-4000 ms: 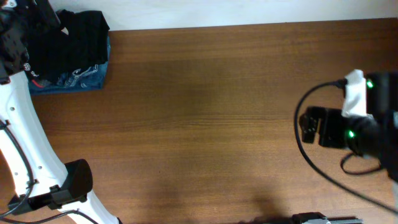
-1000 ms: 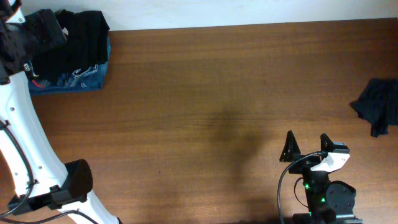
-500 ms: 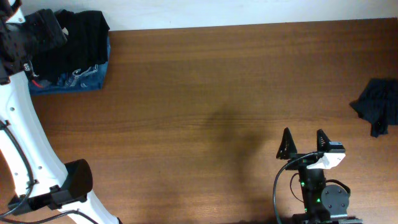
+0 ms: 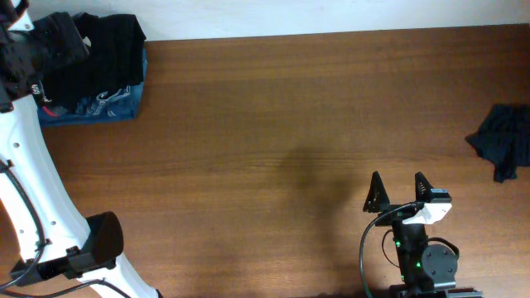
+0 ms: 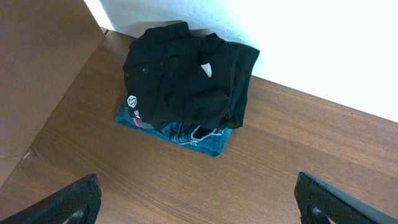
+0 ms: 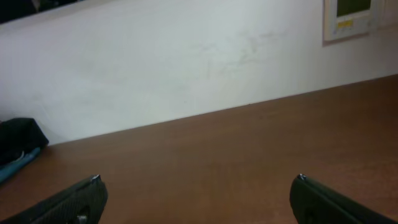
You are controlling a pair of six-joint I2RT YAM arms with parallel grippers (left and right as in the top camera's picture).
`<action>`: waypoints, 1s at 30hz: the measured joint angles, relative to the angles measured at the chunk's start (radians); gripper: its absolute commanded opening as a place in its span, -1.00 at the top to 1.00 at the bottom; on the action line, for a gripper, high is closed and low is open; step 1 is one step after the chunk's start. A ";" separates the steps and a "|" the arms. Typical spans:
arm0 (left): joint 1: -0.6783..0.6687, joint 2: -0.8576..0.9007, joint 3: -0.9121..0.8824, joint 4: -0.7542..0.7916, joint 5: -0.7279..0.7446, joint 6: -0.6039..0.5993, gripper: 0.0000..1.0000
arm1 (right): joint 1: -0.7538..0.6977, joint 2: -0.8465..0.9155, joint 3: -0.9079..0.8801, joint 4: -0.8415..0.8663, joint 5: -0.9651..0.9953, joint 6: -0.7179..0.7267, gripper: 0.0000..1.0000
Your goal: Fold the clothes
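The brown wooden bench (image 4: 248, 124) fills nearly all that we see from above, and it runs up to a white wall (image 4: 331, 16) along its far edge. The left robot arm (image 4: 29, 182), white with black joints, reaches up the left side to the far left corner. There a stack of folded black clothes (image 4: 108, 50) rests on a blue printed garment (image 4: 95, 108), close by the wall. The left claw (image 5: 199, 199) hangs in the air by that stack without touching it, its fingers spread wide with nothing between them. A crumpled dark cloth (image 4: 501, 141) lies alone at the right edge of the bench, well apart from the stack. The right claw (image 4: 397, 182) stands near the front edge, right of centre. It is to the left of the crumpled cloth and apart from it, fingers wide and empty, pointing toward the wall.

Only the overhead view shows us the crumpled cloth. The left wrist view best shows us the small white round logo (image 5: 132, 101) on the top black piece. The right wrist view looks low across bare bench to the wall and shows us a pale panel (image 6: 351, 18) high on the right, with a dark sliver of the stack at its far left
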 measured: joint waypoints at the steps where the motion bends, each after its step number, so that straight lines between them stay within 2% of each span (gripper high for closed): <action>1: 0.000 0.000 0.000 0.000 0.000 0.000 -0.99 | 0.000 0.000 -0.001 -0.042 0.000 0.000 -0.97; 3: 0.000 0.000 0.000 0.000 0.000 0.000 -0.98 | 0.000 0.001 -0.002 -0.080 -0.001 0.000 -0.97; 30: 0.000 0.000 0.000 0.000 0.000 0.000 -0.98 | 0.000 0.000 -0.002 -0.080 -0.004 0.000 -0.97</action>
